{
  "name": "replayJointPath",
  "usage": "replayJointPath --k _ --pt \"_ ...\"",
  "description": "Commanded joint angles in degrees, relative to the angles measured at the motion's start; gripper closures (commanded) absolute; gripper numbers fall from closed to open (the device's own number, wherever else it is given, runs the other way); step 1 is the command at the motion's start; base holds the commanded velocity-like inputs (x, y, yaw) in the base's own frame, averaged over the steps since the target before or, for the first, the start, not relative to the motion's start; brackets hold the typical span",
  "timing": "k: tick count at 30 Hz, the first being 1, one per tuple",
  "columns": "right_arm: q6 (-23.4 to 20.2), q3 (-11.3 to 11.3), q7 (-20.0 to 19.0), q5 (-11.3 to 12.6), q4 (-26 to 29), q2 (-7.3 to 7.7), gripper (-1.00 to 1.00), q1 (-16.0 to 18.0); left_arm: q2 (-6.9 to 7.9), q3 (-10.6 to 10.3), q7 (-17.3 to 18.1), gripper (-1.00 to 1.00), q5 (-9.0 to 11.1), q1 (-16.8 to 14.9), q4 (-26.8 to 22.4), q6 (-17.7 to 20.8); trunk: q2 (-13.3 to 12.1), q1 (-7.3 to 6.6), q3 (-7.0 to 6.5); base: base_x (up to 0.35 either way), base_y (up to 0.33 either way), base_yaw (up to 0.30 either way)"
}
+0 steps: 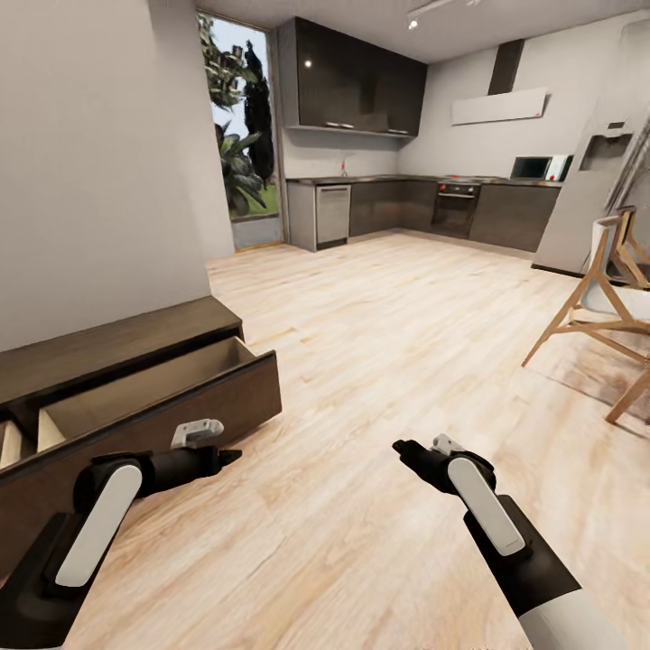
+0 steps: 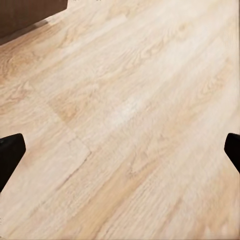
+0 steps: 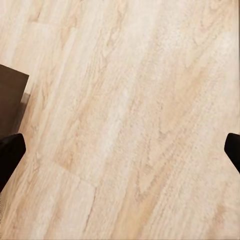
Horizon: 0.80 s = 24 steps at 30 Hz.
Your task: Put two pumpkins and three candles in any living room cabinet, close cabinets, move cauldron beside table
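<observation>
Robot faces an open cabinet drawer, both hands empty.
The cabinet (image 1: 135,379) stands just left of the left hand (image 1: 226,457); the right hand (image 1: 403,449) hovers over the wood floor (image 1: 379,343), both spread wide.

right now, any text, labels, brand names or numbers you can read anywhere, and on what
None can be read.
The oven front has a small red mark, too small to read.
The fridge dispenser panel shows no legible lettering.
The range hood has a tiny red dot at its end, no words.
The open drawer of the cabinet and the wood floor carry no print.
</observation>
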<state>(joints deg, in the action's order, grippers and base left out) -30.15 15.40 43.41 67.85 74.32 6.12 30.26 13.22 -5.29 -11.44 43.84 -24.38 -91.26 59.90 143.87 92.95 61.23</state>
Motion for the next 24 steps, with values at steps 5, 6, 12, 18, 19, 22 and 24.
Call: replayJointPath --k 5,6,12,18,19,22,24 --pt "-0.1 0.1 0.5 0.4 0.0 0.04 -1.0 0.0 0.05 -0.1 -0.6 -1.0 0.6 0.0 -0.1 0.1 0.0 -0.01 -0.37 -0.007 0.185 -0.175" --pt "-0.1 0.1 0.5 0.4 0.0 0.04 -1.0 0.0 0.05 -0.1 -0.6 -1.0 0.6 0.0 -0.1 0.1 0.0 -0.01 -0.45 -0.003 0.19 -0.175" --pt "-0.1 0.1 0.5 0.3 -0.1 0.05 -1.0 0.1 0.04 -0.1 -0.6 -1.0 0.5 0.0 -0.1 0.1 0.0 -0.01 -0.96 -0.001 0.193 -0.175" --pt "0.0 0.1 0.6 0.3 -0.1 0.04 -1.0 0.0 0.05 -0.1 -0.6 -1.0 0.5 0.0 -0.1 0.1 0.0 -0.01 -1.27 0.0 0.162 -0.088" --pt "0.0 0.1 0.6 0.4 -0.1 0.04 -1.0 0.0 0.05 -0.1 -0.6 -1.0 0.5 0.0 -0.1 0.1 0.0 -0.01 -1.29 0.0 0.062 -0.068" --pt "0.0 0.1 0.6 0.4 -0.1 0.04 -1.0 0.1 0.05 -0.5 -0.6 -1.0 0.5 0.0 -0.1 0.1 0.0 -0.01 -1.37 0.0 0.038 -0.141" --pt "0.0 0.0 0.6 0.4 -0.1 0.04 -1.0 0.0 0.05 -0.6 -0.6 -1.0 0.5 0.0 -0.1 0.1 0.0 -0.01 -1.43 0.0 0.018 -0.212"
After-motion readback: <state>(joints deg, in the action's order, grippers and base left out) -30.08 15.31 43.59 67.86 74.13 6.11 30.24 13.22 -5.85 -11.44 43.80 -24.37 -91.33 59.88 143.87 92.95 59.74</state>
